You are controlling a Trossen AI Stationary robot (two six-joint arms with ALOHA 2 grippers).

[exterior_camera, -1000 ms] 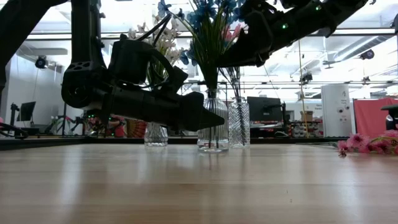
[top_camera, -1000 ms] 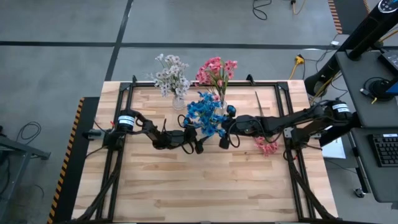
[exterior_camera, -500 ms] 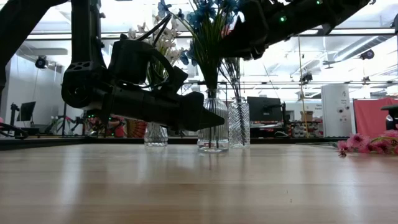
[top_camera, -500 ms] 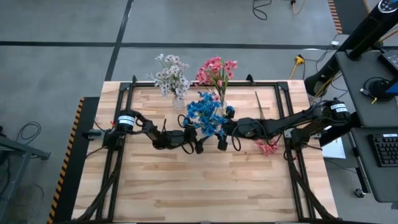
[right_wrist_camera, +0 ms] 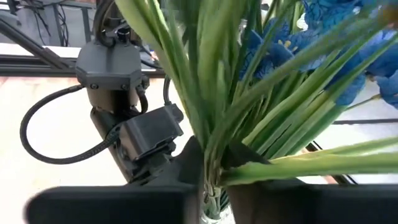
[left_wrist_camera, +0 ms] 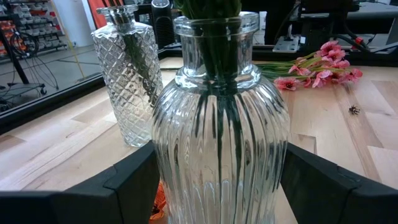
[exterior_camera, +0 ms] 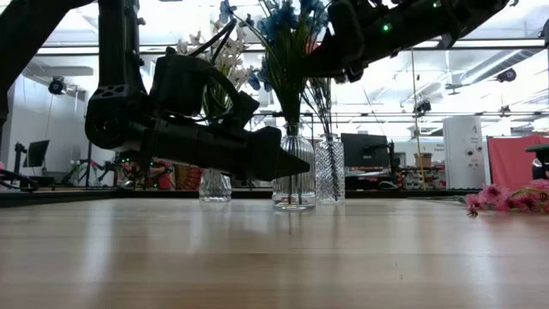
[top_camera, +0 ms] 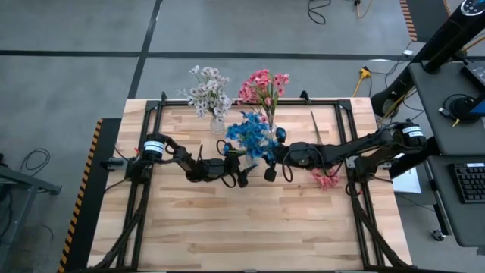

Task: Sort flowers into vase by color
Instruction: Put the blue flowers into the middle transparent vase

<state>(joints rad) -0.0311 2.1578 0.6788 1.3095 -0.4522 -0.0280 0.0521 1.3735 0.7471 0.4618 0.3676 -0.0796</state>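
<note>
While the near half of the desk (top_camera: 250,227) lies bare, everything crowds its far middle. Three glass vases stand in a close group: white flowers (top_camera: 208,92) in the left one (exterior_camera: 214,184), pink flowers (top_camera: 264,86) in the diamond-cut one (left_wrist_camera: 127,81), blue flowers (top_camera: 250,136) in the ribbed one (left_wrist_camera: 221,130), which is nearest the arms. One more pink spray (top_camera: 326,179) lies flat on the desk near the right edge, apart from the vases. Its thin stem points toward the far edge.

Left arm reaches low and level across the desk; left gripper (top_camera: 241,176) has its jaws spread, one on each side of the ribbed vase, just beside the glass; contact cannot be told. Right arm stretches in from the right, held above vase height; right gripper (top_camera: 268,170) sits at the blue stems (right_wrist_camera: 261,124) above the vase neck. Its jaws are nearly shut, pinching the stems.
</note>
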